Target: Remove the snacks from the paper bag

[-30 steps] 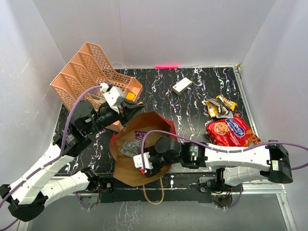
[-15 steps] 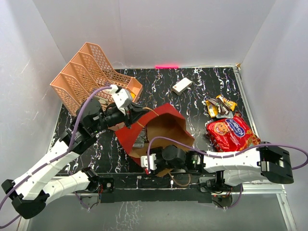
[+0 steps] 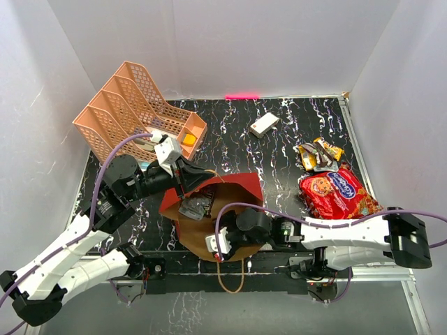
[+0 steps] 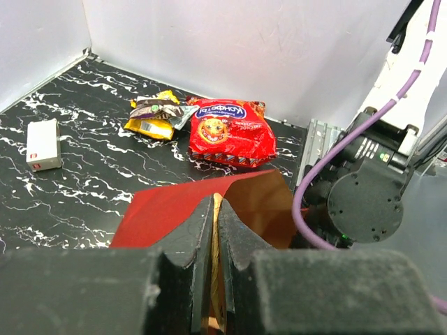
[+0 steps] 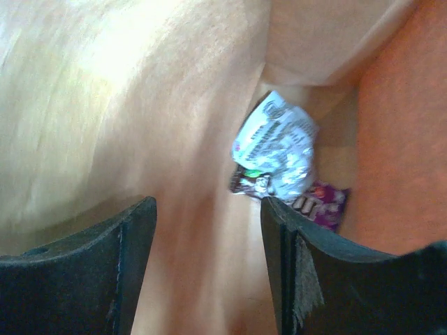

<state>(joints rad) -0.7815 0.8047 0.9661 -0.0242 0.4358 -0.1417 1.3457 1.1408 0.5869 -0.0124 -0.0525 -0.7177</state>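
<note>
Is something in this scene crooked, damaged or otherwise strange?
The paper bag is tilted and squashed out of its rectangular shape, one cord handle pinched by the left gripper. The other cord handle trails past the table's near edge.

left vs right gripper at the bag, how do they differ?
Left gripper is shut, pinching a cord handle of the bag; right gripper is open and holds nothing. Left grips the cord handle; right is inside the bag's mouth, pointed at the wrappers lying in it. Shared: both are working at the bag.
</note>
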